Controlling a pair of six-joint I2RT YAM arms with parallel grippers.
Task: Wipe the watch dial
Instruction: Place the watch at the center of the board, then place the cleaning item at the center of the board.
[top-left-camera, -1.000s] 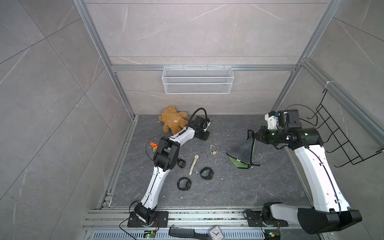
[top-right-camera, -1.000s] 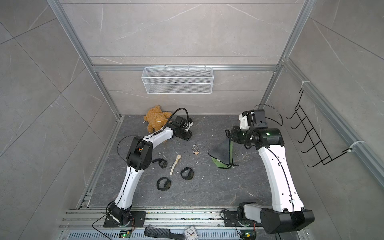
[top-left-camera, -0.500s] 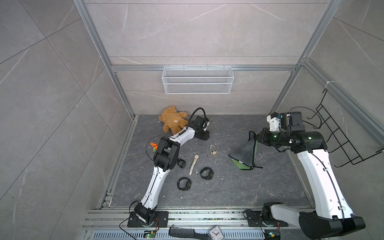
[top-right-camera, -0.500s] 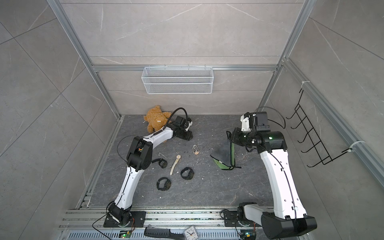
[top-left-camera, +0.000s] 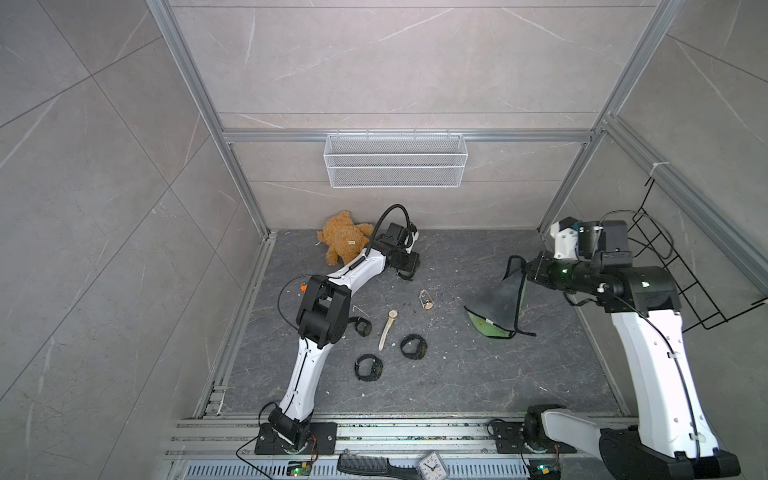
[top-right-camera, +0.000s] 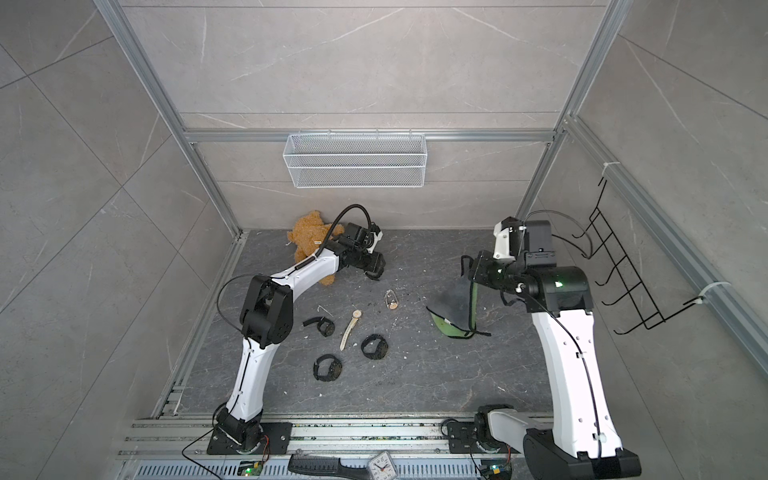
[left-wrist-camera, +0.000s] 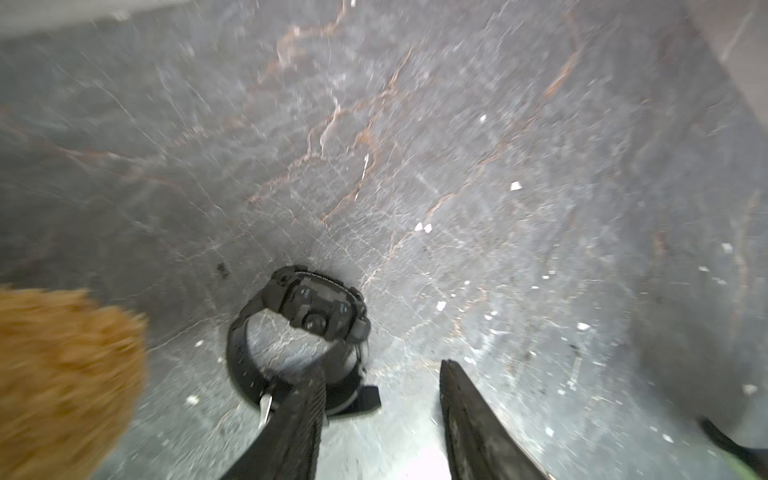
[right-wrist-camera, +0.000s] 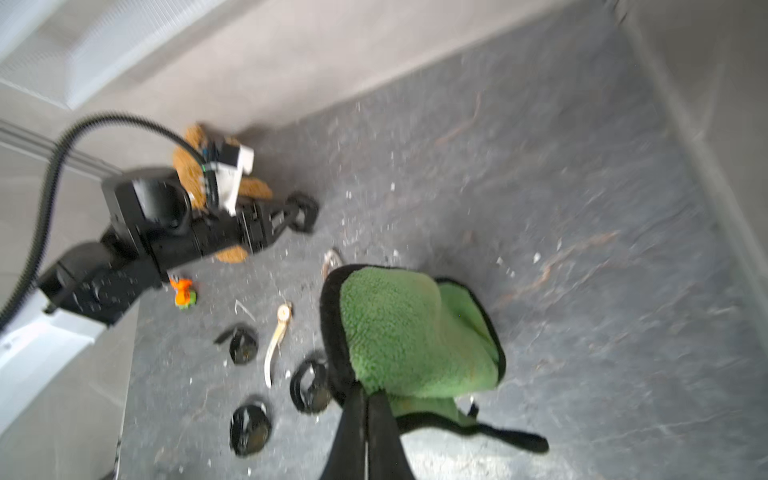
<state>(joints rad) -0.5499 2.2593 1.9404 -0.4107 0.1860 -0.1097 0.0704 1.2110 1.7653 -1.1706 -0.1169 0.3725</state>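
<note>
- Jaws on your left gripper (left-wrist-camera: 380, 399) are standing apart, a black watch (left-wrist-camera: 307, 328) lying just beside one finger.
- Your right gripper (right-wrist-camera: 368, 411) is clamping the green cloth (right-wrist-camera: 415, 332).

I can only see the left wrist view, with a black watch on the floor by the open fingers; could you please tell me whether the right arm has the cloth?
Observer: Yes, the right gripper is shut on the green cloth, which hangs from it.
Operator: Thank you. Is the cloth near my watch?
Observer: No. In both top views it hangs well apart on the right arm's side, while the black watch lies by the left gripper, near the teddy bear.
Operator: Are there other watches?
Observer: Yes, three more black watches and a beige-strapped watch lie mid-floor.
</note>
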